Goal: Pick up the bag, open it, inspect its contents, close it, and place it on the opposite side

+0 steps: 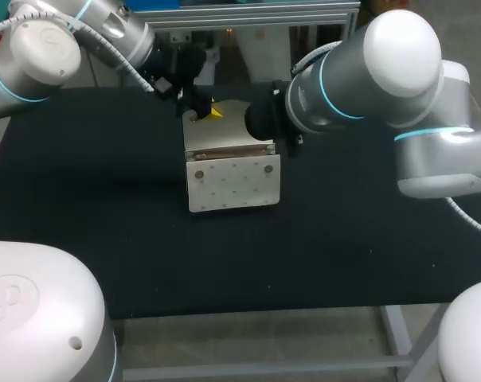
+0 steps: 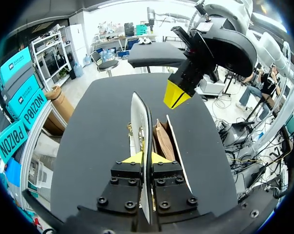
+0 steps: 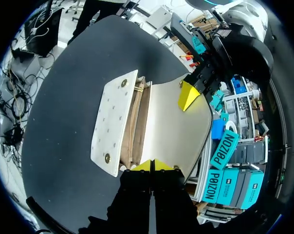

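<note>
The bag [image 1: 232, 179], a cream one, sits at the middle of the black counter [image 1: 89, 215] in the head view. Its smooth flap [image 1: 224, 134] is raised behind the studded front panel [image 1: 234, 185], which faces my camera. My left arm [image 1: 81, 36] comes in from the far left corner, and the left end effector [image 1: 211, 112] shows a yellow tip at the flap's far left edge. My right arm [image 1: 376, 72] reaches in from the right, and its dark wrist covers the flap's right end.

In the left wrist view I look along the flap edge-on. It runs straight between my two fingers, both pressed on it from either side, so this end effector is pinching the bag by the flap. Just beside the flap the bag's mouth gapes and a tan lining [image 2: 161, 139] shows inside. Ahead and above the mouth hangs the right end effector [image 2: 176, 95], with its yellow tip pointing down at the bag.

In the right wrist view the bag lies open under me, with the studded front panel on one side, the lining in the gap and the broad flap on the other. My right end effector sits at the flap's near edge. I cannot tell whether it is pinching it. The left end effector is at the flap's far edge.
</note>
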Available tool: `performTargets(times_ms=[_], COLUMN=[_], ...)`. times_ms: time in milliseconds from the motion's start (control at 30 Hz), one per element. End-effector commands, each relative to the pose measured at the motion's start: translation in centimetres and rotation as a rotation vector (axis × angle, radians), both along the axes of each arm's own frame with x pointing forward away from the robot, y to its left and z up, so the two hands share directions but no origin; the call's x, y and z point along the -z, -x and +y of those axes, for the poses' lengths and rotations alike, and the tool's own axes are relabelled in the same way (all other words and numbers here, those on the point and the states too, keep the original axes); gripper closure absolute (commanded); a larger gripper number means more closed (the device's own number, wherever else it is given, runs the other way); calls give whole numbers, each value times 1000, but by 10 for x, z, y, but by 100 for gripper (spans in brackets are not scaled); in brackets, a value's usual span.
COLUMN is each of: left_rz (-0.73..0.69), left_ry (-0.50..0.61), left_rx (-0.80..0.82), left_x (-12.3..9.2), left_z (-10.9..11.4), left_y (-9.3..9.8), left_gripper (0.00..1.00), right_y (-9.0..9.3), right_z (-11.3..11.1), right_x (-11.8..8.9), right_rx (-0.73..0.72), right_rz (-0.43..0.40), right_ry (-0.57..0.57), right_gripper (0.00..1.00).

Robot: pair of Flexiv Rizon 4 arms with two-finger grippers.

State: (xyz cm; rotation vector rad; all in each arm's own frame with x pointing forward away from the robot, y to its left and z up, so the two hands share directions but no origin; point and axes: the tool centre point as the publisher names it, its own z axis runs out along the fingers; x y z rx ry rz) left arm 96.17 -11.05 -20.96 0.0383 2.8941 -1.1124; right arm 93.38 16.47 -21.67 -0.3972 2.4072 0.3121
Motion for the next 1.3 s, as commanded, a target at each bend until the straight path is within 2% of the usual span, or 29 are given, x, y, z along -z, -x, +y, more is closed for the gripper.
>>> performTargets(times_ms=[33, 300, 400, 633, 833, 867, 967, 1100, 1300], left_rz=[62, 201, 207, 171, 159, 152, 108, 47, -20], left_ry=[15, 32, 18, -12, -23, -24, -37, -43, -79], left_rx=[22, 52, 86, 28, 20, 22, 10, -3, -53], left_x=[5, 38, 51, 75, 84, 85, 87, 92, 100], left_z=[0, 0, -2, 8, 12, 12, 13, 15, 14], left_y=[-9, -34, -44, -68, -72, -72, -72, -71, -67], left_gripper=[100, 100, 100, 100, 100, 100, 100, 100, 100], right_y=[24, 39, 41, 52, 57, 58, 62, 66, 68], right_z=[-12, -15, -16, -11, -11, -11, -10, -8, -5], right_x=[-4, 8, 11, 27, 46, 50, 62, 76, 92], right_rx=[-8, -5, -5, -8, 7, 7, 11, 14, 25], right_rz=[-39, -22, -11, 34, 80, 89, 112, 148, 180], right_ry=[-21, -2, 0, 17, 20, 15, 12, 4, -10], right_gripper=[100, 100, 100, 100, 100, 96, 74, 54, 56])
